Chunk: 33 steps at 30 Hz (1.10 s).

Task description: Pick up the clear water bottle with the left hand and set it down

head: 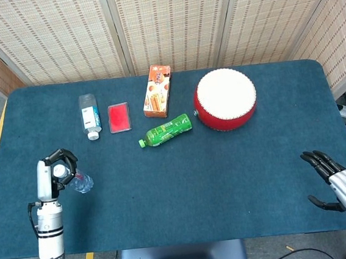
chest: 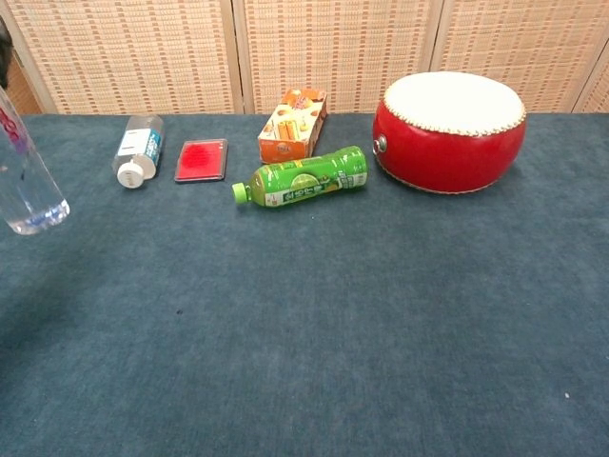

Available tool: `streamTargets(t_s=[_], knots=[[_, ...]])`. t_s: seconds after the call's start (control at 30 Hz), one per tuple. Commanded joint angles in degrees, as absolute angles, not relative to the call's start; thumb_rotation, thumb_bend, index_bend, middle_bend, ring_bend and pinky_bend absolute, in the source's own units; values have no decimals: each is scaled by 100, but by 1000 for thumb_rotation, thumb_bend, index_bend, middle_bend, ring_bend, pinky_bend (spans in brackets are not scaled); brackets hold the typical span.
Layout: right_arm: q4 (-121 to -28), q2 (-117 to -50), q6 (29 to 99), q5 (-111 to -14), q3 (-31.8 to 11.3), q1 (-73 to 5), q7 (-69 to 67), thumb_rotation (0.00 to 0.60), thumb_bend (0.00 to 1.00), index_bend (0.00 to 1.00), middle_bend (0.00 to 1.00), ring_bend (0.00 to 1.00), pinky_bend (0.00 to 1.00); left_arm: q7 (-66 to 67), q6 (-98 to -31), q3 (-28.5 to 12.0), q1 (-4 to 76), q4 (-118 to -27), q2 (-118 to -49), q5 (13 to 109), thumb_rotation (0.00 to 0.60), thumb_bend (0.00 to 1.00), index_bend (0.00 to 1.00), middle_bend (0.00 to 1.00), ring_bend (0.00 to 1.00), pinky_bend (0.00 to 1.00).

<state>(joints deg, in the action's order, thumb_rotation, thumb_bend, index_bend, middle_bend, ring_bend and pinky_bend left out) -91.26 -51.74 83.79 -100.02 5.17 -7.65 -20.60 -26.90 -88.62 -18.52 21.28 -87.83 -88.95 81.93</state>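
Clear plastic shows at about eight o'clock on the blue table [head: 227, 185]: the clear water bottle [head: 80, 182] sits in the left hand [head: 59, 171], whose fingers wrap its upper part; it seems lifted and tilted, base toward three o'clock. The right hand [head: 341, 184], at four o'clock, holds nothing, fingers spread.
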Motion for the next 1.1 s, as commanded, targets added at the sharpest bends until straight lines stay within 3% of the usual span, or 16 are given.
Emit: streamTargets(t_s=[0.03,0.3,0.57,0.83,1.1], knots=[[-9118,-5175,8395,-10004,516,-758,-2070,600,182,0,38,3,290,-2574,-9020,-2054,2127,-9067,-8656,8269,600,664,650,741,686,687],[-9121,-5190,8355,-10003,520,-775,-2035,600,182,0,38,3,290,-2638,-8654,-1869,2113,-8722,-8776,7925,600,665,650,741,686,687],[-9151,-5196,8293,-9972,520,-793,-1976,600,182,0,38,3,290,-2692,-8503,-1755,2233,-7299,-9713,7655,600,665,650,741,685,687],[-9169,-5176,8250,-9962,522,-816,-1986,600,182,0,38,3,290,-2918,-8900,-1886,2343,-6137,-10498,7731,600,663,647,728,674,686],[-9162,-5174,8252,-9962,526,-817,-2005,600,182,0,38,3,290,-3294,-8879,-1771,2334,-5435,-10868,7788,600,636,516,541,493,619]])
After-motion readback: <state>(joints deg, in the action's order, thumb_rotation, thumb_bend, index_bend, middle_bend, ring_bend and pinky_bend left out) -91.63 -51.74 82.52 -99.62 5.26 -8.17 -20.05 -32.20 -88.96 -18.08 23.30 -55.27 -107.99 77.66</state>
